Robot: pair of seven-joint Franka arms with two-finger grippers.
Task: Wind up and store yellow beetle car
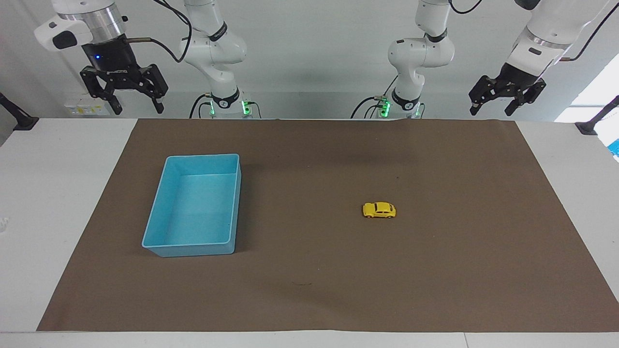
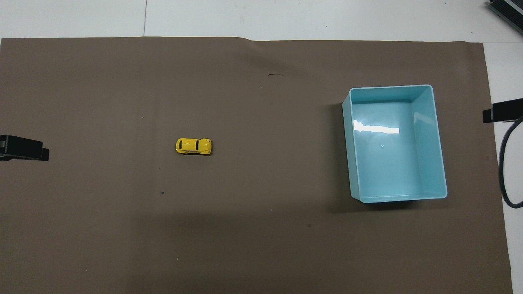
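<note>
One yellow beetle car (image 1: 379,210); light blue tray (image 1: 157,246) well apart

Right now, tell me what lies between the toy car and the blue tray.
Nothing: only bare brown mat between the car and the tray, clearest in the overhead view.

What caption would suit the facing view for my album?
Yellow beetle car and empty light blue tray on a brown mat, open left gripper and right gripper raised.

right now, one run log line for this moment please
stage: start | yellow beetle car: on mat, untouched | blue tray: empty | left gripper: raised, open | right gripper: raised, open
</note>
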